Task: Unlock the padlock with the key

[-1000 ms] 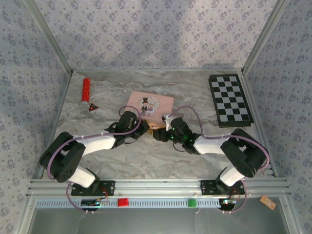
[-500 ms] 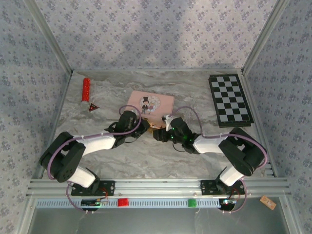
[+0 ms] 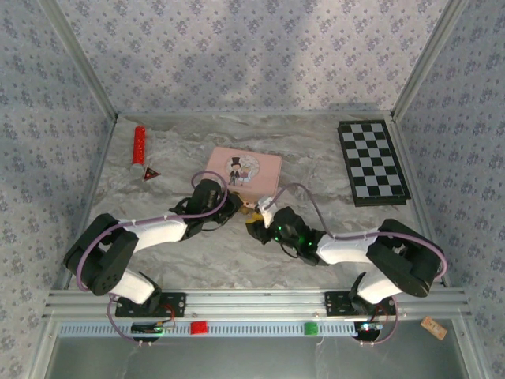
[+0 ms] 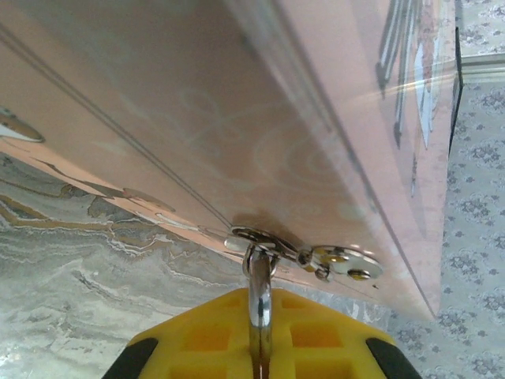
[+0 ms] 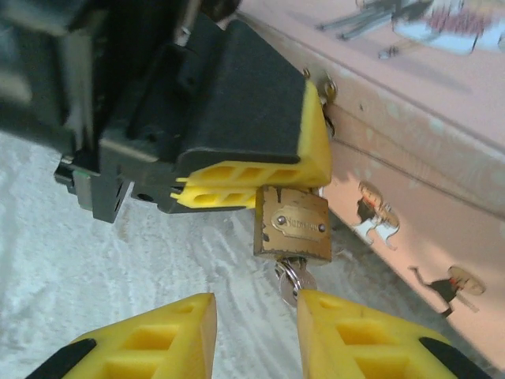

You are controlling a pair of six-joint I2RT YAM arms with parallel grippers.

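The small brass padlock hangs at the front wall of the pink tin, its silvery shackle hooked through the tin's hasp. My left gripper is shut on the shackle, and its yellow fingers sit just above the padlock body. A silver key on a small ring sticks out of the padlock's underside. My right gripper is open just below the key, which lies close to the right finger. In the top view both grippers meet at the padlock in front of the tin.
A black-and-white chessboard lies at the back right. A red stick and a small dark red triangle lie at the back left. Marbled table stretches open in front of the arms.
My right gripper has backed slightly toward the near side, away from the tin, and its forearm has swung lower. The left arm has stayed still on the padlock.
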